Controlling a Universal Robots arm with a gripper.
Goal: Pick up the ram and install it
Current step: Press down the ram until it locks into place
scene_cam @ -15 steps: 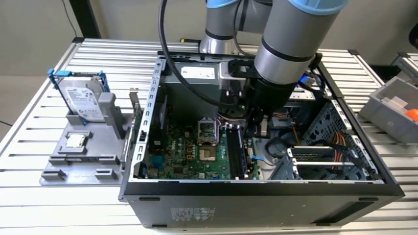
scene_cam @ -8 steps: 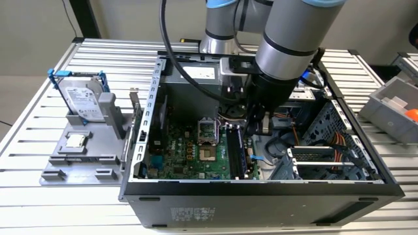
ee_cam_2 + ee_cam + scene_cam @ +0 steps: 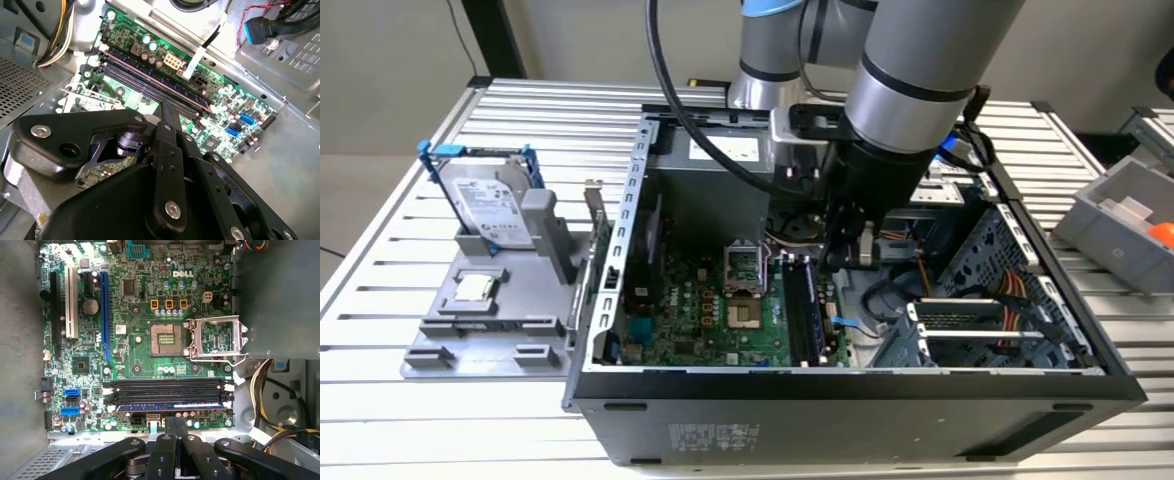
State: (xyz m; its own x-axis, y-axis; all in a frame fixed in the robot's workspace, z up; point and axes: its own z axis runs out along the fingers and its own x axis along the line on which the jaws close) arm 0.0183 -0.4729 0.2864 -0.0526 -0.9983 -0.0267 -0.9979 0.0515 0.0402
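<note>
Already the ram (image 3: 167, 405) lies in the memory slot nearest the hand (image 3: 175, 426), blue-edged along the motherboard (image 3: 135, 347). The hand hovers just above it inside the computer case (image 3: 854, 385), fingers drawn together on nothing. I judge the stick light, stiff and fragile, best held by its long edges. Cables (image 3: 280, 390) crowd beside the slots; the open processor socket (image 3: 165, 339) sits near.

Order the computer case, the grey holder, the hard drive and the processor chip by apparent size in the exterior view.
Largest to smallest:
1. computer case
2. grey holder
3. hard drive, standing in the holder
4. processor chip, clearly the smallest
</note>
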